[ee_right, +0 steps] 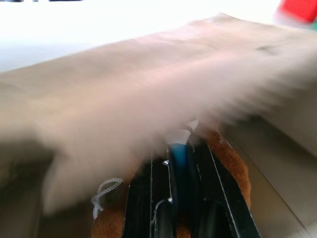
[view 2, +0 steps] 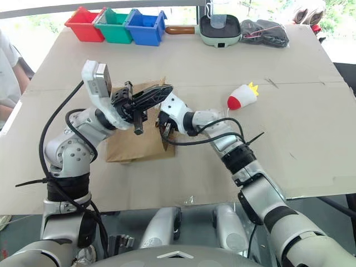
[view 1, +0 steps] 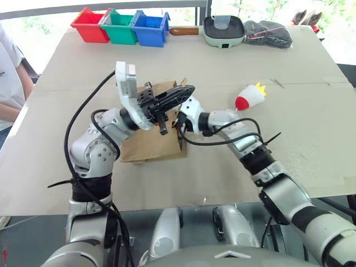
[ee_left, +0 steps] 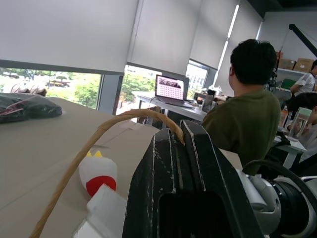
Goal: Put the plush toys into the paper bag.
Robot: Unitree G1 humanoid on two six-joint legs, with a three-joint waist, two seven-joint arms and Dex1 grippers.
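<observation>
The long table (view 1: 311, 133), covered in pale board, carries everything. The brown paper bag (view 1: 150, 146) lies around its middle, its mouth lifted toward the right side. The left gripper (view 1: 179, 95) has its black fingers pressed together on one twisted loop handle (ee_left: 94, 141), holding that side of the bag up. The right gripper (view 2: 163, 129) sits at the bag's mouth, its fingers clamped on the round brown plush toy (ee_right: 229, 166), whose blue-and-white face patch shows between them in the right wrist view. The white cone-shaped plush toy (view 1: 250, 98), red at one end with a yellow tuft, lies on the table well apart from the bag, to its right. At the far edge stand red, green and blue bins (view 1: 121, 26), a pan (view 1: 222, 30) and a dark bundle (view 1: 268, 33); a person's sleeve (view 1: 10, 78) shows at the left.

The brown toy looks about to go in, with the cone toy yet to be picked up. The main risk is the mouth: held by a single handle, the paper can sag or fold shut, so the toy catches on the rim and drops onto the table. Pushing in too hard could slide the light bag or pull the handle from the left grip.
</observation>
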